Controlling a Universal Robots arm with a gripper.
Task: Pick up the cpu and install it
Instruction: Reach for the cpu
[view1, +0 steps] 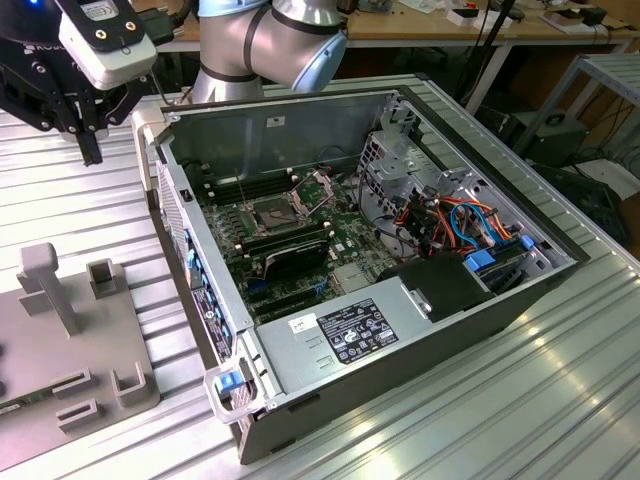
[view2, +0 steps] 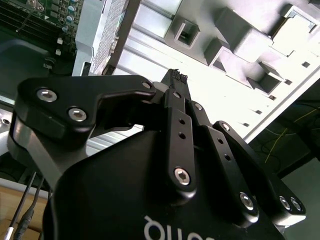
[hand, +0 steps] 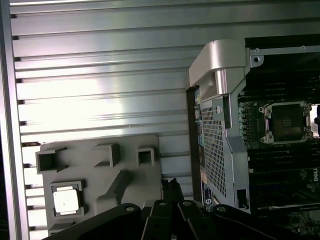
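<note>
cpu (hand: 67, 201) lies flat, shiny side up, in a square pocket of the grey holder (hand: 87, 172) on the ribbed metal table (hand: 100, 75). It is square (so it has no long side to line up with). The holder sits beside the computer case (view1: 270, 130), on the exterior view's left. The gripper (view1: 92, 155) hangs in the air at the far left, close to the case's far corner and past the far end of the holder. Its fingers (view2: 175, 115) are pressed together with nothing between them. So I think the cpu is lower down and nearer than the gripper, over on the holder side and well apart from it. Inside the case the socket (view1: 272, 212) is open and has no chip in it.
</note>
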